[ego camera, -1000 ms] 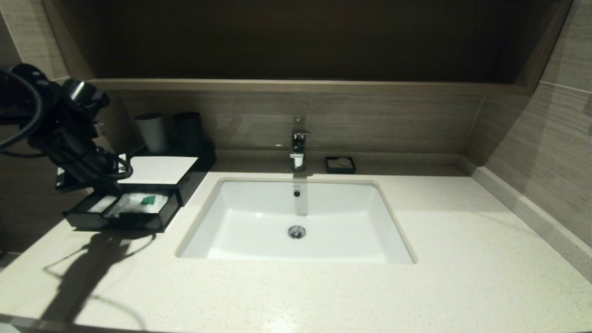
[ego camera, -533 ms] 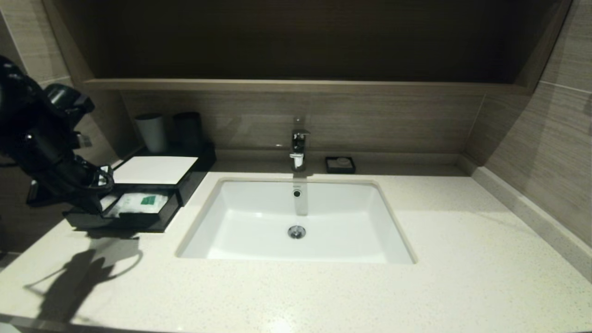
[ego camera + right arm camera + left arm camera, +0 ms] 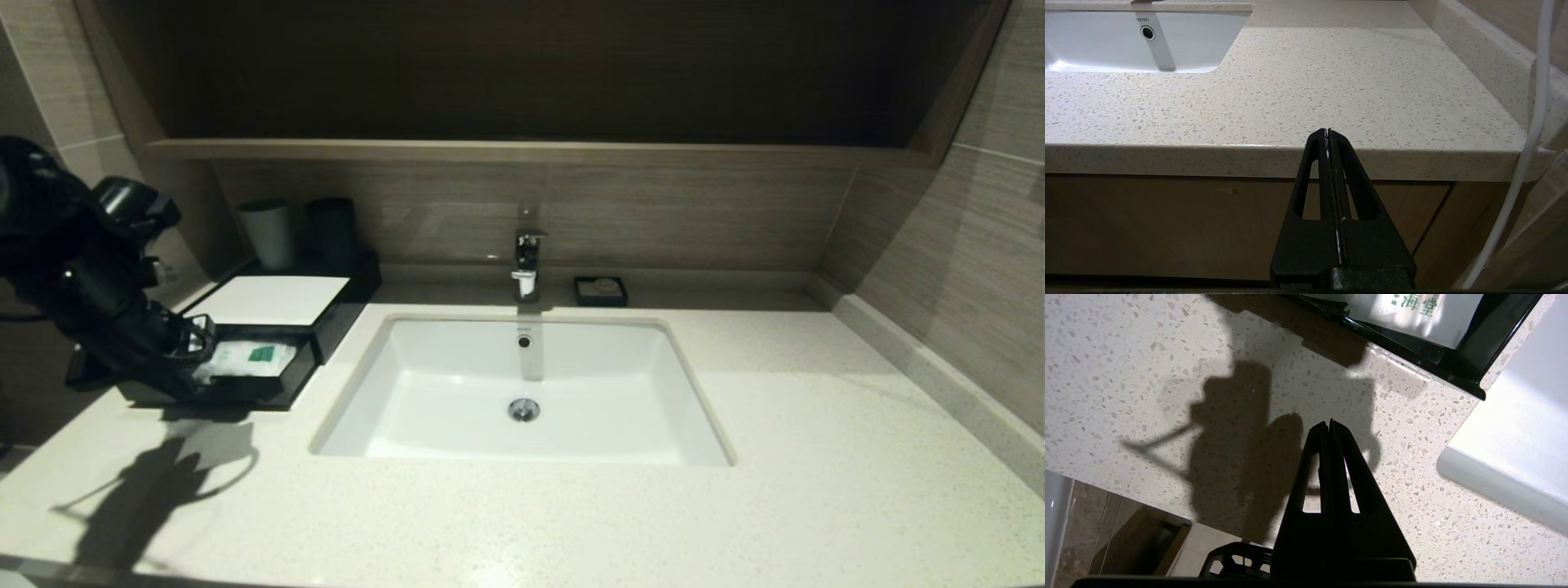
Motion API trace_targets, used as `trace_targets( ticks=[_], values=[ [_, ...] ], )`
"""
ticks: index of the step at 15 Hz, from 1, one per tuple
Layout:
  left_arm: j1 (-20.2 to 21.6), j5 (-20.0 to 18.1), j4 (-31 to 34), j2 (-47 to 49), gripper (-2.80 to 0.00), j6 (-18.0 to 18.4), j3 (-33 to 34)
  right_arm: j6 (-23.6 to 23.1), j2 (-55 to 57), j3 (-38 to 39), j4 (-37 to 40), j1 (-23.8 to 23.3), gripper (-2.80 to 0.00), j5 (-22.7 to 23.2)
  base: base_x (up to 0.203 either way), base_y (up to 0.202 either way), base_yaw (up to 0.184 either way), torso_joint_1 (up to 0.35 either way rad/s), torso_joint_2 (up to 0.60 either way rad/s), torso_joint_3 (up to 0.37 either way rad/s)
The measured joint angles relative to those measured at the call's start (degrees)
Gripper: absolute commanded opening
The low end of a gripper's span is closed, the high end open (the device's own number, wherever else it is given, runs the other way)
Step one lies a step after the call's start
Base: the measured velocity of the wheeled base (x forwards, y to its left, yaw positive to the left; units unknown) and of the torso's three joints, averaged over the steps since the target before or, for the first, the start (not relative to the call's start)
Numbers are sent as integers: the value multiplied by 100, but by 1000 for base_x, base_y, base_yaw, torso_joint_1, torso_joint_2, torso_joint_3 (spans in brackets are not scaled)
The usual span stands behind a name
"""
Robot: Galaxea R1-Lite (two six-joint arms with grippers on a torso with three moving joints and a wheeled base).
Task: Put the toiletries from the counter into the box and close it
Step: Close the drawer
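Left gripper (image 3: 1329, 424) has dropped beside the box (image 3: 269, 302); wrist view shows shut jaws.

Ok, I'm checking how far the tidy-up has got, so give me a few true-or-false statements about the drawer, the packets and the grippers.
1. The front drawer of the glossy black box with the white top panel stands pulled out. True.
2. Frosted packets with a green label lie in that drawer. True.
3. The left gripper is wide open. False: its fingers are pressed together, holding nothing.
4. The right gripper rests in the white sink. False: it hangs shut before the front edge of the cream speckled stone counter.
5. Packets lie on the counter beside the sink. False: none shows there.
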Motion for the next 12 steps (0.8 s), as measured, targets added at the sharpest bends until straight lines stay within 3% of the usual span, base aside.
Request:
trace_targets(
  ticks=[12],
  values=[
    [-61,25,-193,294,-280,10,8,0,0,0,0,0,-280,-1,0,0,0,0,0,0]
  ],
)
